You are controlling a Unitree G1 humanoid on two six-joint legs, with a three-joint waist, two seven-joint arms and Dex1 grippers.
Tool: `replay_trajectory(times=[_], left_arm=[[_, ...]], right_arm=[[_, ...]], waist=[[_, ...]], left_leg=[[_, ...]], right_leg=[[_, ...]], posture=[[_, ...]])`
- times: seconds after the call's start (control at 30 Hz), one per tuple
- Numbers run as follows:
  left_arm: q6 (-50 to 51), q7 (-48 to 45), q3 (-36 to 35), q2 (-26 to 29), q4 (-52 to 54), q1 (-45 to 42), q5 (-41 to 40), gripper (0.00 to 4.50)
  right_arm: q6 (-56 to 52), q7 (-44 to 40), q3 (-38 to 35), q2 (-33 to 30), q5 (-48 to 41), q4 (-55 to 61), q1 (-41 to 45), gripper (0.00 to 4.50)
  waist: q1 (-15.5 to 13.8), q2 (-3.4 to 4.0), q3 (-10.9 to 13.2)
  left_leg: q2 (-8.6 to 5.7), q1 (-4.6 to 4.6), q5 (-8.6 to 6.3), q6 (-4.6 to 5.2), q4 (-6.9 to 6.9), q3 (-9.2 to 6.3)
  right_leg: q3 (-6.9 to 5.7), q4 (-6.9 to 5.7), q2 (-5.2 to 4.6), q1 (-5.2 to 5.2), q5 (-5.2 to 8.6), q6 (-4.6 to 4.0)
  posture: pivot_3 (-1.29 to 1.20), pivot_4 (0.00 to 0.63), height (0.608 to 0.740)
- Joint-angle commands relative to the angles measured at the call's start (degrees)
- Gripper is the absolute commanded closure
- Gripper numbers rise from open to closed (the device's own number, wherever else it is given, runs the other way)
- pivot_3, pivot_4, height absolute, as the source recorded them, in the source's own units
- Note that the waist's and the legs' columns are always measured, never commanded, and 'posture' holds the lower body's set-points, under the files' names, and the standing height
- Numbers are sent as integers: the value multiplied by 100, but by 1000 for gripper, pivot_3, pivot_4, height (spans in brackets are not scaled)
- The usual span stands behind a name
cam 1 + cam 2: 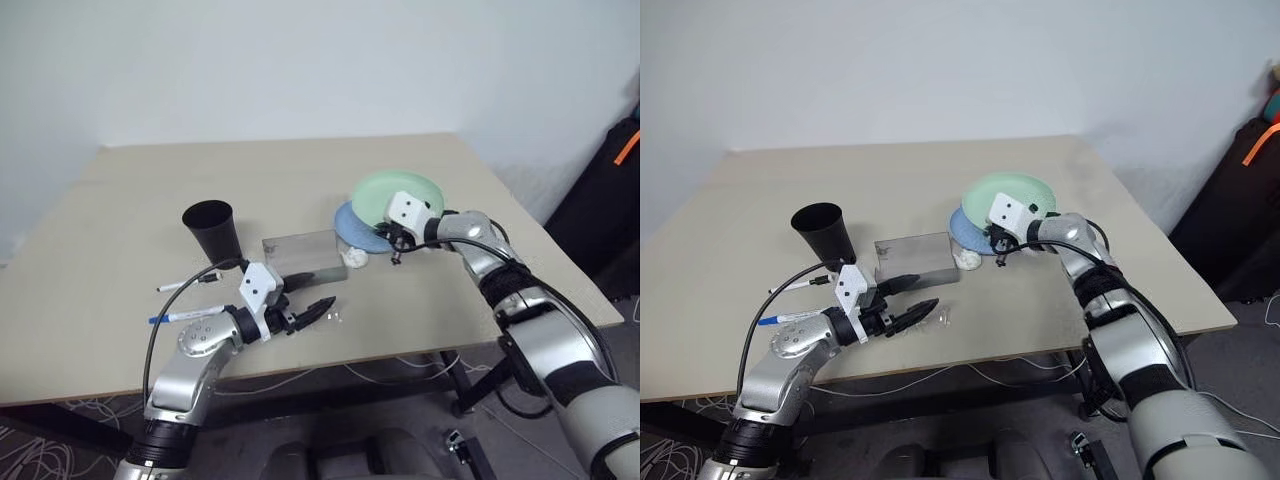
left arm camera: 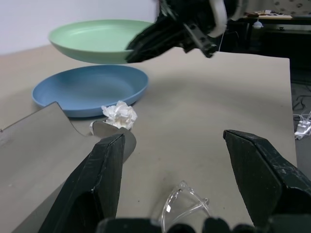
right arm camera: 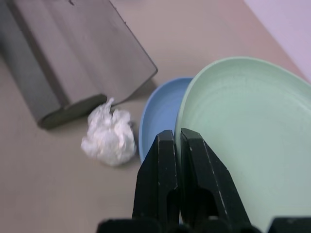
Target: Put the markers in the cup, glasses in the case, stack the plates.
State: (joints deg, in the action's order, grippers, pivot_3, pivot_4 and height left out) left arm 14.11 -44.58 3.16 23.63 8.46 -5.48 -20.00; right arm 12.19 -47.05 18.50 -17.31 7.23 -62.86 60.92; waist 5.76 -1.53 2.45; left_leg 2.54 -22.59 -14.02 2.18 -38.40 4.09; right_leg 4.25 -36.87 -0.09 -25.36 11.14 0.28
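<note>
I see a beige table in front of a plain pale wall; on my right side there is something dark with an orange strap by the wall. My right gripper has its fingers pressed together on the near rim of the mint green plate, so it is holding this plate; the plate is lifted and tilted, and it hangs above the light blue plate, partly over it; the blue one lies flat on the table. My left gripper has its fingers wide apart and holds nothing; it hovers low over the table near the front edge, pointing toward the plates. Just in front of these fingers, on the table, lie the glasses, with clear lenses; I cannot tell if the fingers touch them. A little further is the grey case; it lies between the cup and the plates, and a small white wad of paper sits at its corner, just beside the blue plate. The black cup stands upright to the left of the case. The two markers lie on the table near the left arm; the one with the black end is nearer to the cup, the one with the blue end is nearer to the front edge.
</note>
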Motion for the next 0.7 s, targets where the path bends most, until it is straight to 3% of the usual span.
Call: replay_trajectory(times=[0.03,0.13,0.47,0.7], left_arm=[[-96,112,-103,1,309,26,-7,1077],[-87,171,-138,31,393,114,-27,1077],[-88,220,-126,57,365,40,-29,1077],[-126,164,-118,65,233,-92,-25,1077]], right_arm=[[370,122,-211,115,66,-435,405,4250],[485,120,-336,202,39,-640,502,3475],[594,7,-793,160,-87,-565,513,28],[58,-930,-1007,100,-411,384,-247,28]], waist=[[-5,1,0],[-4,2,-1],[-1,17,-2],[-4,21,-3]], left_leg=[[0,1,0,0,1,-1],[1,0,0,0,0,-3],[1,3,0,0,0,-2],[0,4,0,0,0,-4]], right_leg=[[0,-1,0,0,0,0],[-3,-1,0,0,0,0],[-2,-6,0,0,0,0],[-3,-4,1,5,-1,2]], posture=[[0,0,740],[0,0,740],[0,0,740],[0,0,740]])
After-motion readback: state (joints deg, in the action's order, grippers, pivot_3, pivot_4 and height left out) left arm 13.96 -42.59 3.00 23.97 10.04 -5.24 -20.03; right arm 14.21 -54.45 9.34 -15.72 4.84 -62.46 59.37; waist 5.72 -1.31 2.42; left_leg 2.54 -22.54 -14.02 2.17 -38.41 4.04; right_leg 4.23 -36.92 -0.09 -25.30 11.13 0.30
